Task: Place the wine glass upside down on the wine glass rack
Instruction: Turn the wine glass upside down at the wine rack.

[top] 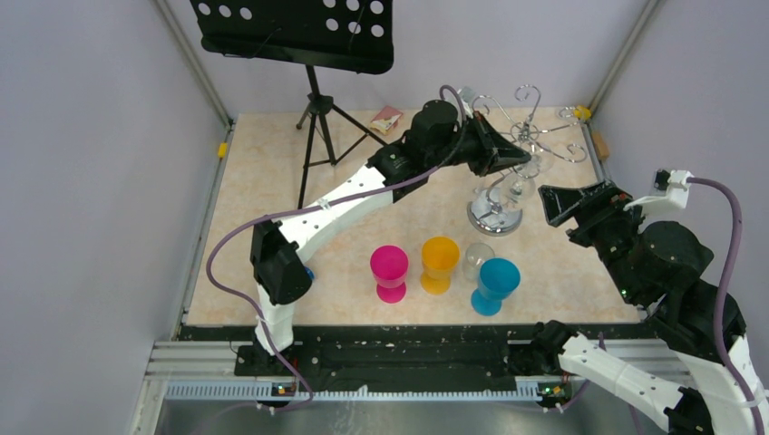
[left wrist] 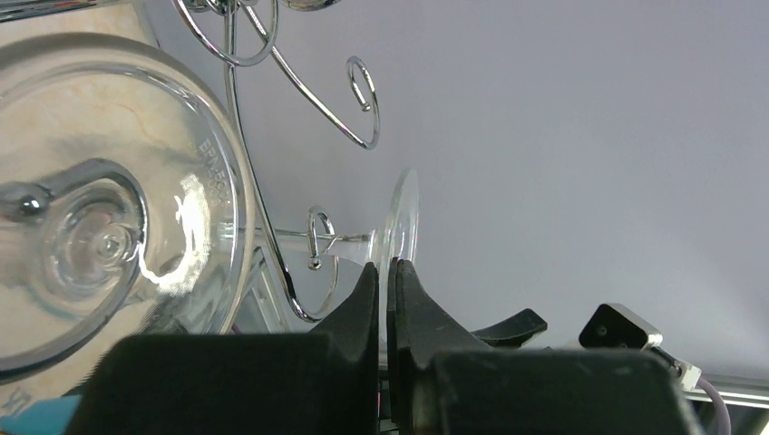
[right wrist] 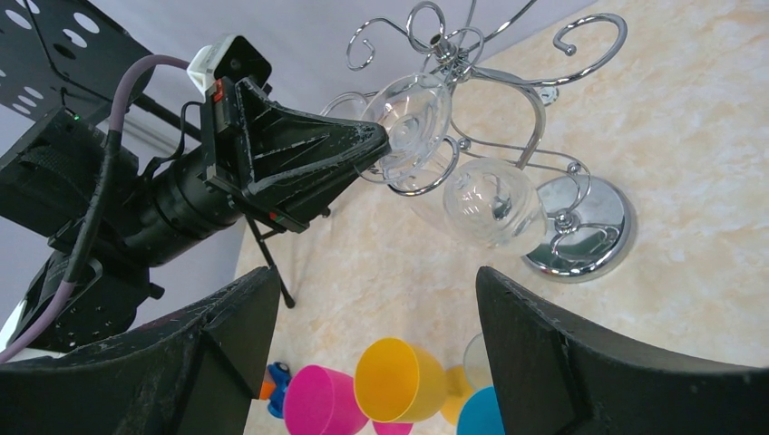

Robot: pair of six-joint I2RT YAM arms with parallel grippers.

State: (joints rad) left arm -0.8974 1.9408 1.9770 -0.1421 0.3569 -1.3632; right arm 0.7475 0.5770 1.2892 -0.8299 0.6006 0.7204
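wine glass (left wrist: 403, 213): clear, foot pinched in closed left gripper (left wrist: 388, 272) among hooks of chrome rack (top: 495, 217); right gripper (right wrist: 372, 290) open, empty, near rack above bench (top: 272, 181)

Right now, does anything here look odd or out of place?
Only the wine glass at the rack: the left gripper pinches just the thin edge of its foot, holding it sideways rather than hanging. Nothing looks spilled or broken.

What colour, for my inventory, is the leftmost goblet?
The goblet is magenta, clearest from the top camera.
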